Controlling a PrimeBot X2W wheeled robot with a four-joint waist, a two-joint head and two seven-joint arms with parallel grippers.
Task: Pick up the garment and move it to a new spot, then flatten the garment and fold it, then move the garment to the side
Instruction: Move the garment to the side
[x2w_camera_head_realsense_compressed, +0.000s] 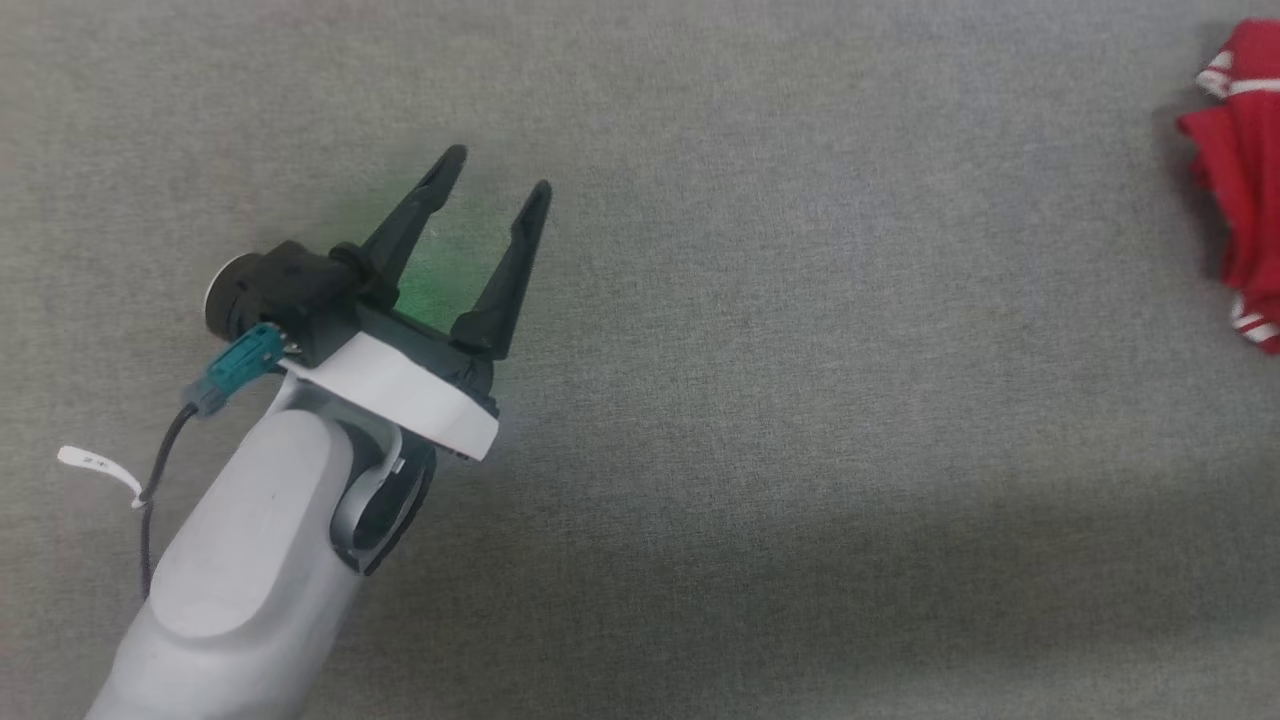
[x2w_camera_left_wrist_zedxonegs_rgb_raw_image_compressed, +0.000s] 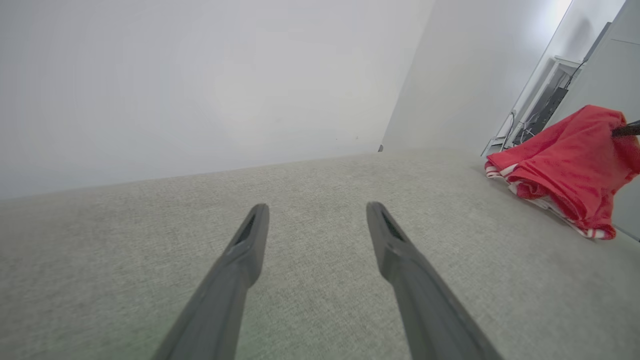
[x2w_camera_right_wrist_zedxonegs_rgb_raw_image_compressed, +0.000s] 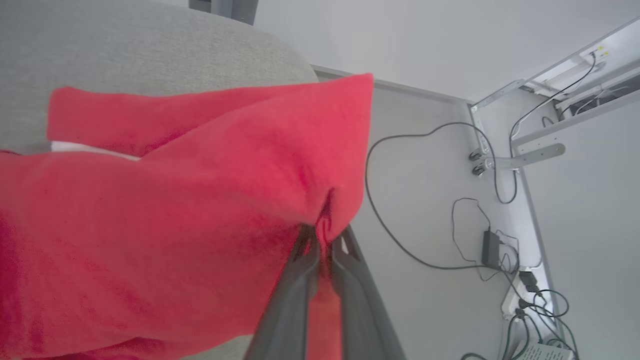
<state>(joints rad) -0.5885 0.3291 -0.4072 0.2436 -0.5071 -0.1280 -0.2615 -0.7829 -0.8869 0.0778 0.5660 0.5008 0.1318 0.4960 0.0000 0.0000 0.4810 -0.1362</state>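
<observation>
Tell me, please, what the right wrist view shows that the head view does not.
The right wrist view adds the right pincer, shut on a fold of the garment, plus a black adapter on the floor. The head view adds the left pincer, open over the grey surface and holding nothing. Both share the red garment and that grey surface.

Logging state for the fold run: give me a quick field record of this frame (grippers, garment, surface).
left gripper: open, empty, over a bare part of the surface, well apart from the garment
right gripper: shut on a fold of the garment, cloth drawn up into a peak
garment: red, folded, striped white edges resting on the surface at the robot's right
surface: grey woven fabric
task stage: move to the side under way; already flattened and folded
</observation>
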